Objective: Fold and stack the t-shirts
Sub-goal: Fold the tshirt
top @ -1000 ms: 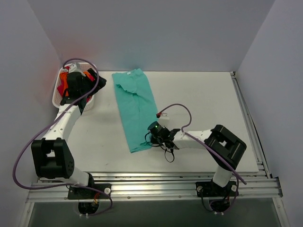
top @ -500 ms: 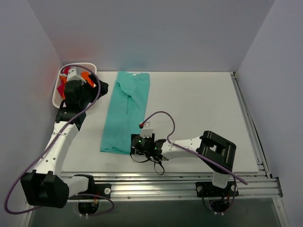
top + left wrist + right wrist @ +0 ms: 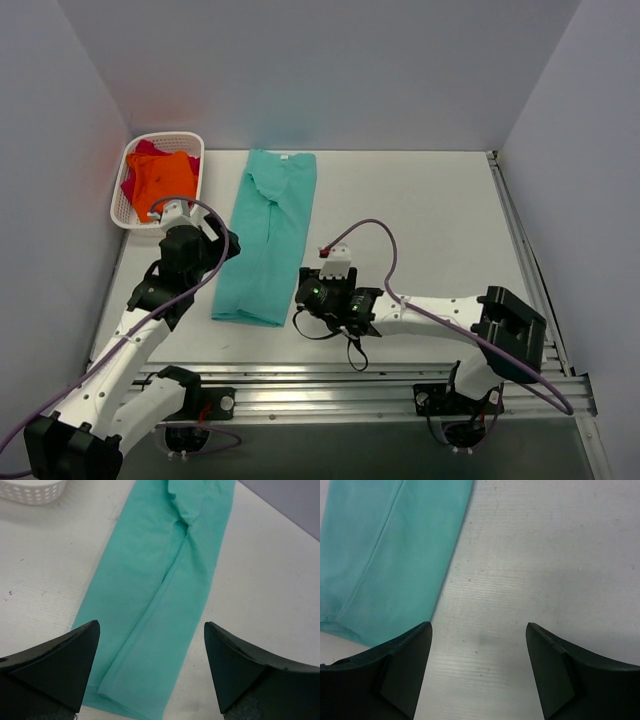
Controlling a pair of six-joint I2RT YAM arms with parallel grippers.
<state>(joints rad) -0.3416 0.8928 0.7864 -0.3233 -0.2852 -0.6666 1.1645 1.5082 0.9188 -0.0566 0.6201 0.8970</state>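
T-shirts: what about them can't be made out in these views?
- magenta-red t-shirt: top view, mostly buried under the orange t-shirt in the basket; folded or not, cannot tell.
- teal-green t-shirt: left wrist view cuts off its collar end at the top edge; right wrist view shows only one corner at the left edge.

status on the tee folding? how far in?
Early. Done: the teal t-shirt lies on the table folded lengthwise into a long strip, not yet folded short. In hand: nothing; the left gripper hovers open over that strip, the right gripper open beside its near end. Left: the orange t-shirt and magenta t-shirt sit bunched in the white basket; no stack yet.
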